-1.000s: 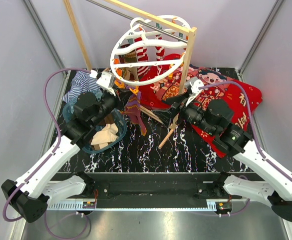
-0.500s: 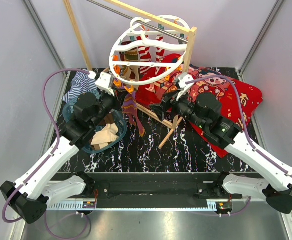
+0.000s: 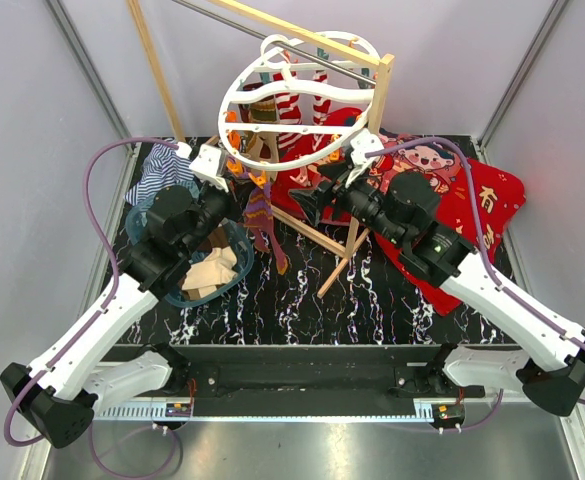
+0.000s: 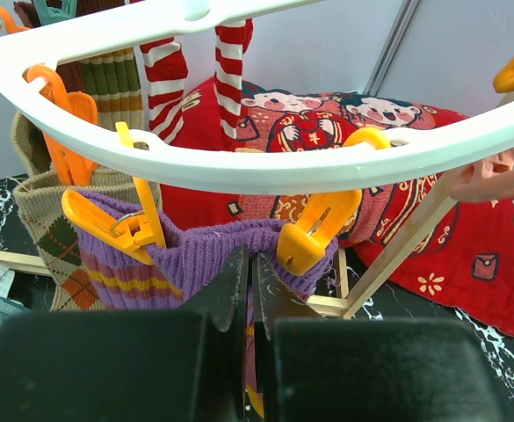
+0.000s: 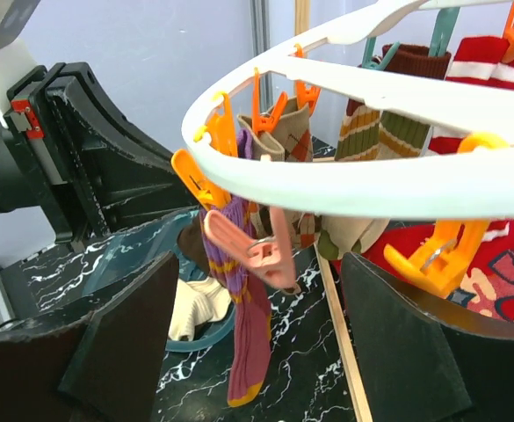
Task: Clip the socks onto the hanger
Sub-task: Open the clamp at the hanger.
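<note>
Well, the left gripper (image 4: 249, 294) is clenched on the purple striped sock (image 4: 199, 259), just under the hanger (image 3: 297, 100) at the table's twelve o'clock. The right gripper (image 5: 257, 299), at the sock's three o'clock, stands spread and holds nothing, facing a pink clip (image 5: 258, 252).

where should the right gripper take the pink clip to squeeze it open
On the pink clip, probably the wide upper end above its metal spring, pinched across both arms. Come straight in from the right gripper's side: the clip hangs slanted under the hanger, lined up between the open fingers.
</note>
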Robot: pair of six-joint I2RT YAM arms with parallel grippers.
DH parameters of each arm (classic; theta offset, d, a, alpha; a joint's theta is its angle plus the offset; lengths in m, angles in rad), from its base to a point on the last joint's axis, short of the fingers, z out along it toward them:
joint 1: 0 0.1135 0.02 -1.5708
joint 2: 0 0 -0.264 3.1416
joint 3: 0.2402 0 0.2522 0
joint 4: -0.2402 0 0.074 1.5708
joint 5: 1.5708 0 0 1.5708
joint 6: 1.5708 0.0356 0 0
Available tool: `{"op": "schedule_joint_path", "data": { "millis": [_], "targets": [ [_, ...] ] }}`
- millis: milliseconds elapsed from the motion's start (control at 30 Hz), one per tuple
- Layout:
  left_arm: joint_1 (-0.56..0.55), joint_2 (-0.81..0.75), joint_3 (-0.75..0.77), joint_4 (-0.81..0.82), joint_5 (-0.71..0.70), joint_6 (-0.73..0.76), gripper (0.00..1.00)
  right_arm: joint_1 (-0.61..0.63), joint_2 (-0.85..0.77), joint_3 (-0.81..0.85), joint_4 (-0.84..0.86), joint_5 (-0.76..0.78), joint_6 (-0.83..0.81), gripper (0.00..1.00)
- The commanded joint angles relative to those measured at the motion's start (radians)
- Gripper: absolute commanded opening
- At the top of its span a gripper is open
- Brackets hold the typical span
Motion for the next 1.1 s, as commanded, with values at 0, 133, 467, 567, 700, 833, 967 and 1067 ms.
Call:
{"op": "schedule_joint_path", "data": {
  "millis": [0,133,467,567,700,833,967,1067],
  "targets": [
    [0.003,-0.026,0.036,0.024,-0.012,0.013,0.0,-0.007,0.02,0.072,0.072,-0.015,-0.047,0.82],
    [0.003,-0.026,0.036,0.025,-0.011,0.012,0.0,-0.005,0.041,0.09,0.074,-0.027,-0.053,0.78],
    [0.003,-0.021,0.041,0.022,-0.007,0.013,0.0,-0.005,0.066,0.113,0.063,-0.023,-0.047,0.73],
    [0.003,-0.018,0.044,0.019,-0.002,0.012,0.0,-0.004,0.072,0.12,0.051,-0.027,-0.047,0.73],
    [0.003,-0.018,0.047,0.019,0.002,0.009,0.0,-0.001,0.078,0.123,0.038,-0.027,-0.045,0.75],
    [0.003,-0.018,0.053,0.016,0.004,0.007,0.0,0.01,0.081,0.124,0.037,0.006,-0.055,0.74],
    [0.002,-0.016,0.055,0.014,0.005,0.004,0.0,0.031,0.09,0.13,0.037,0.057,-0.09,0.72],
    [0.003,-0.015,0.053,0.014,0.007,0.004,0.0,0.051,0.096,0.135,0.035,0.111,-0.11,0.69]
  ]
}}
